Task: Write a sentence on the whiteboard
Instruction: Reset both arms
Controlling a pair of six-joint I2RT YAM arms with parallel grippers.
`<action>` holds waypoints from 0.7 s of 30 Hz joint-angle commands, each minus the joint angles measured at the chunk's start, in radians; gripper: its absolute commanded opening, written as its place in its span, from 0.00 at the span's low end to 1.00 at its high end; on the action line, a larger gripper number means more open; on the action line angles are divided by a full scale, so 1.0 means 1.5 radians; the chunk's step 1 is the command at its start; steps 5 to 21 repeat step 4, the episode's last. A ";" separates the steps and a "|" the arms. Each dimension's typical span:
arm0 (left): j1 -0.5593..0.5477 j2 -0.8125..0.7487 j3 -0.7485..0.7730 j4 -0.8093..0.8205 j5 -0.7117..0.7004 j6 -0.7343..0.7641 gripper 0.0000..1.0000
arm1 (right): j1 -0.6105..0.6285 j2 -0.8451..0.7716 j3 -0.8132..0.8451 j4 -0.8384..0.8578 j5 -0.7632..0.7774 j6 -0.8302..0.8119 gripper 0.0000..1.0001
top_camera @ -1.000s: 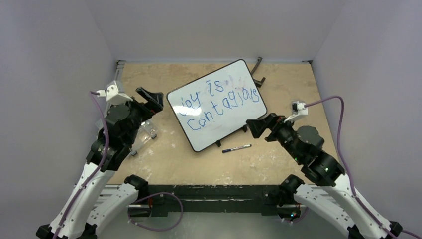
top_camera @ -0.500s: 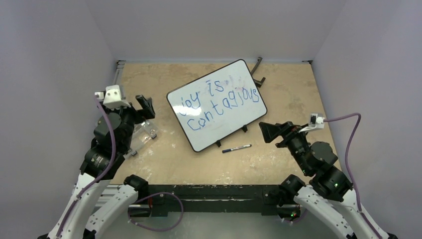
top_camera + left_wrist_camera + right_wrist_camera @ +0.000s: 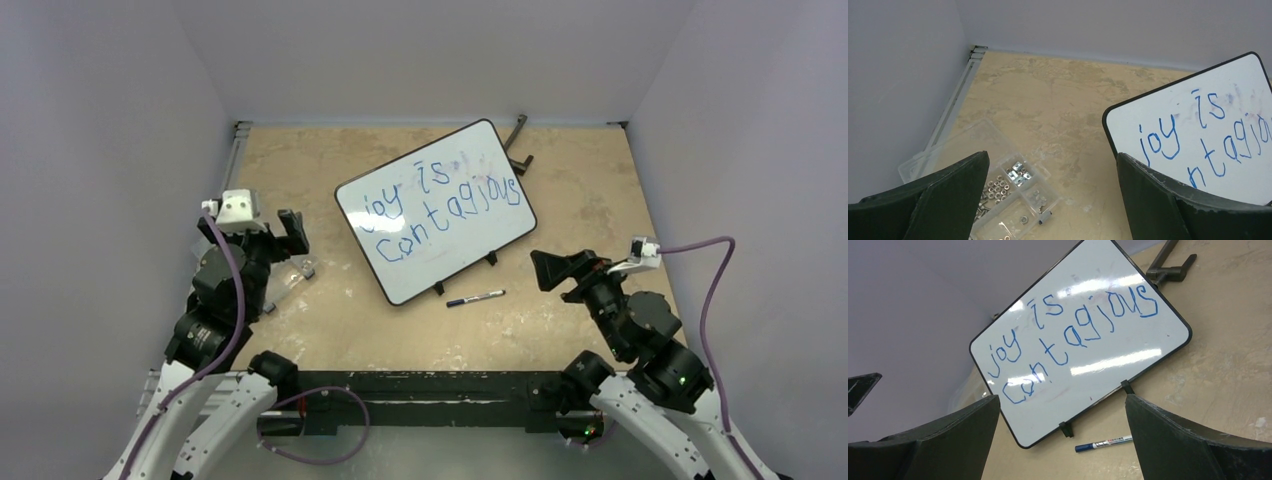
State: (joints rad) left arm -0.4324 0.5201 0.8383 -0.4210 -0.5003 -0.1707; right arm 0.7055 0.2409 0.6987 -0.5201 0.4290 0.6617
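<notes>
Whiteboard: the whiteboard (image 3: 452, 235) stands tilted on its small black feet mid-worktop (image 3: 600, 170), turned at an angle, its near edge facing the arms.
Sentence: the sentence (image 3: 447, 205), "joy is contagious", runs in blue across two lines and reads clearly in the right wrist view. Faint purplish smears sit around it.
Left hand: the left hand (image 3: 291, 233) hangs over the left side of the worktop, well apart from the board's left edge, fingers spread wide with nothing between them.
Right hand: the right hand (image 3: 549, 270) hovers off the board's near right corner, also spread and empty.
Marker: a blue-capped marker (image 3: 476, 298) lies flat on the worktop just in front of the board's near edge, touching neither hand.
What changed: over the last second both arms have drawn back toward their bases. The left hand had been close to the board's left edge and the right almost at its near right corner. Board, writing and marker have not shifted.
What it means: with the words complete, the pen set down and both hands retreating, the writing looks finished. This reads as the closing withdrawal, with no stroke pending.
Also on the worktop: a clear parts box (image 3: 998, 195) of small hardware below the left hand, and a black bracket (image 3: 1170, 265) behind the board.
</notes>
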 commanded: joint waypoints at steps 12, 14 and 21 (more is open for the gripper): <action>0.003 -0.011 -0.006 0.011 -0.012 0.022 1.00 | -0.002 0.031 0.000 -0.004 0.020 0.005 0.99; 0.003 -0.011 -0.006 0.011 -0.012 0.022 1.00 | -0.002 0.031 0.000 -0.004 0.020 0.005 0.99; 0.003 -0.011 -0.006 0.011 -0.012 0.022 1.00 | -0.002 0.031 0.000 -0.004 0.020 0.005 0.99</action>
